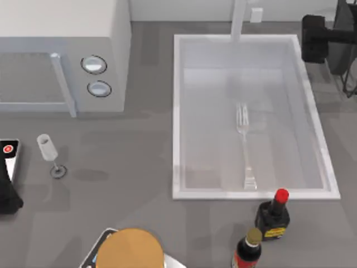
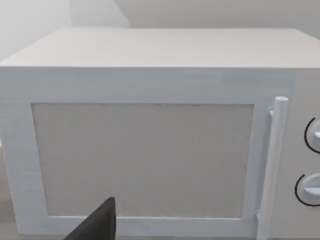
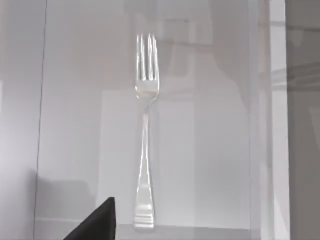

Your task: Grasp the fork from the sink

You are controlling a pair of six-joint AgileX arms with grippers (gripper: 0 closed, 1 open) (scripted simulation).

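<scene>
A slim silvery fork (image 1: 244,146) lay flat on the floor of the white-grey sink (image 1: 178,111), tines toward the pale faucet post (image 1: 239,19), handle widening toward the near rim. The right arm (image 1: 326,39) sat at the sink's far right corner, the left arm (image 1: 8,190) at the table's left edge, cut off; neither gripper's state could be told.

Top view: we look straight down on the table, from microwave (image 1: 64,56) to sink (image 1: 184,111). Left wrist view: close, facing the microwave door (image 2: 142,160). Right wrist view: close over the sink floor (fork (image 3: 145,130) shared with top view).
</scene>
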